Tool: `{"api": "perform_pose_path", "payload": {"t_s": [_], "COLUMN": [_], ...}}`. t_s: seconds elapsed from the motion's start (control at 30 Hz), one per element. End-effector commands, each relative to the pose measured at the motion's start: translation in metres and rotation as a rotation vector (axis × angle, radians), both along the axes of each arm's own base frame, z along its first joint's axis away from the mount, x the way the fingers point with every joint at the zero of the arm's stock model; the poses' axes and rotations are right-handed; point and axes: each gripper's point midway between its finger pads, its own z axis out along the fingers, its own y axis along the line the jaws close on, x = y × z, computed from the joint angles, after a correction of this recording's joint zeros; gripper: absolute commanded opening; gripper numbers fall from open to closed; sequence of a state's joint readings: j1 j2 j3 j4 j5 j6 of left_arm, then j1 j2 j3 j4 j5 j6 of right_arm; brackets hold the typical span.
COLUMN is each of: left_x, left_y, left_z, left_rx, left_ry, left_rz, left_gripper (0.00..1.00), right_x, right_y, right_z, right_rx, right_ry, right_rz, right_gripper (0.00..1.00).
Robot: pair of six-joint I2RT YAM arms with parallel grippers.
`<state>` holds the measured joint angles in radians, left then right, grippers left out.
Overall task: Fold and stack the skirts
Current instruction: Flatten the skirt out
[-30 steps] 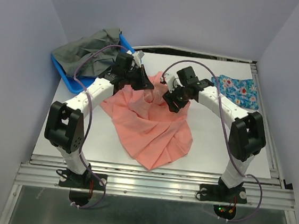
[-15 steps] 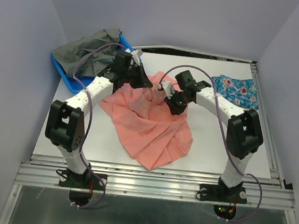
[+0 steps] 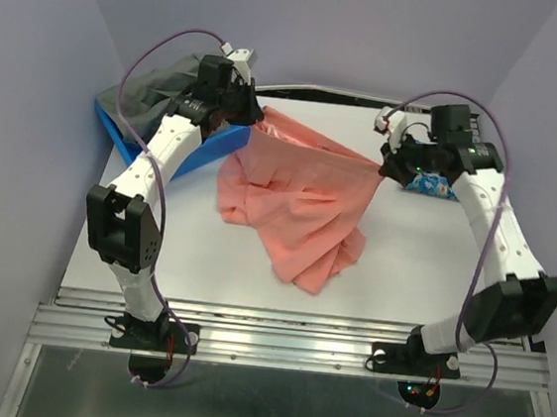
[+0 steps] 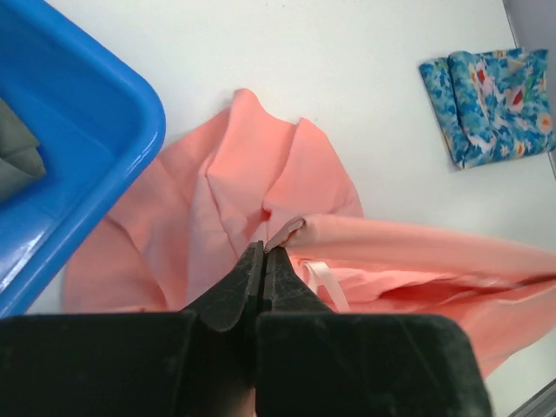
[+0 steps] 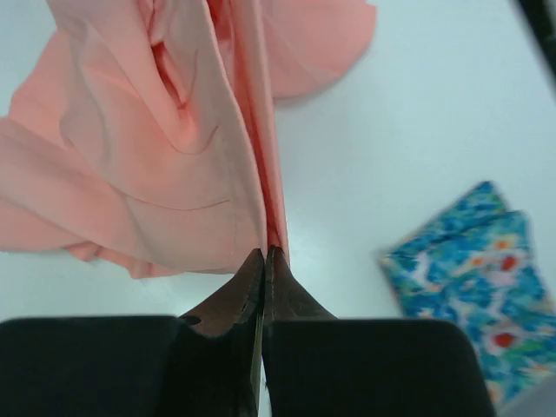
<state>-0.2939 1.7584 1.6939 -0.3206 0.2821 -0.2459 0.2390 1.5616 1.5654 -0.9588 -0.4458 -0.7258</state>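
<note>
Top view: pink skirt [image 3: 300,196] stretched by its upper edge between both grippers at the far side of the table [image 3: 155,245], lower part crumpled on the surface. Fingertips not resolved there.

Wrist views: left gripper [image 4: 263,258] pinches a pink hem edge, jaws pressed together. The right gripper [image 5: 263,258] pinches a pink fold likewise.

Floral skirt [image 4: 486,100] lies folded flat, apart from the pink cloth. From above it is largely hidden behind the right arm.

Blue basket [image 4: 78,156] holds grey cloth [image 3: 157,86], cut off in the left wrist view.
</note>
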Motion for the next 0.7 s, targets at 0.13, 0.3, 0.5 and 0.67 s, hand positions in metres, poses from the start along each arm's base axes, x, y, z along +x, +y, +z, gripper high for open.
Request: {"api": "perform_pose_path", "payload": {"t_s": [0.13,0.3,0.5,0.67], "left_x": [-0.036,-0.091,-0.131,-0.101], "left_y": [0.058,0.075,0.061,0.024], "left_z": [-0.027,-0.053,-0.084,-0.091], "left_rx": [0.349,0.404,0.386,0.389], "left_ry": [0.054,0.11,0.17,0.171], "left_rz": [0.037,-0.001,-0.088,-0.137], "left_gripper": [0.0,0.0,0.0,0.0], "right_x": [-0.075,-0.088,-0.083,-0.058], "right_y": [-0.043,-0.056,-0.049,-0.037], "right_z": [0.004,-0.025,-0.049,-0.08], "right_rx": [-0.109,-0.184,-0.143,-0.103], "right_ry": [-0.119,-0.117,-0.065,0.045], "right_rz": [0.198,0.225,0.221,0.223], "right_gripper": [0.01,0.01,0.01,0.01]}}
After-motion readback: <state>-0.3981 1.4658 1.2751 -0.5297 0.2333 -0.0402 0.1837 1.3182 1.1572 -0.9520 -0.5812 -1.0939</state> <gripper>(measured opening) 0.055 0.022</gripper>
